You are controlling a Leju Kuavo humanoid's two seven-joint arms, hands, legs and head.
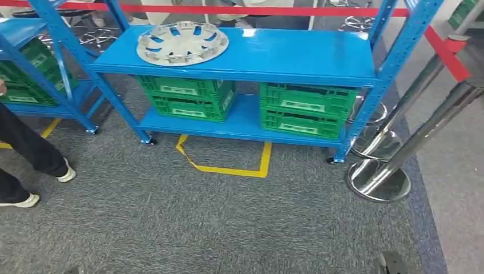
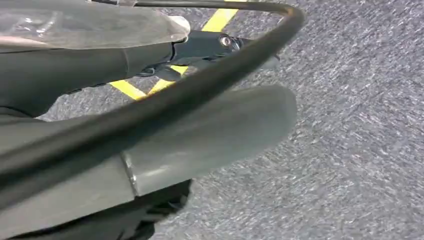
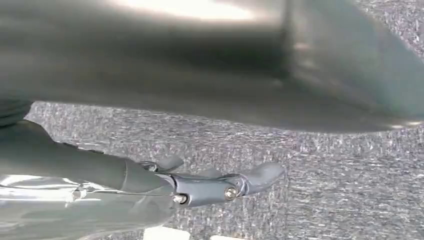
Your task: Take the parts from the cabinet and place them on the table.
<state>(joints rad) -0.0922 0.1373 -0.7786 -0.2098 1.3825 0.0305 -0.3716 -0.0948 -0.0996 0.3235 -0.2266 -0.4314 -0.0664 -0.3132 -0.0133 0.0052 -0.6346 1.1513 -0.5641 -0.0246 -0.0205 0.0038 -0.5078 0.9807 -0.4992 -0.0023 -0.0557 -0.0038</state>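
Observation:
A silver wheel cover (image 1: 182,43) lies flat on the top shelf of the blue cabinet (image 1: 297,57), towards its left end. Two stacks of two green crates (image 1: 188,97) (image 1: 305,108) sit side by side on the lower shelf. My left hand (image 2: 165,150) hangs over grey carpet with its thumb and dark fingers (image 2: 210,45) apart and nothing in them. My right hand (image 3: 200,75) also hangs over the carpet, its fingers (image 3: 215,187) stretched out and holding nothing. Both hands are low and well short of the cabinet.
A person's dark-trousered legs and white shoes (image 1: 34,154) stand at the left. A second blue rack (image 1: 57,85) with green crates is at the far left. Chrome stanchions (image 1: 379,180) with a red belt (image 1: 445,48) stand at the right. Yellow tape (image 1: 228,168) marks the carpet before the cabinet.

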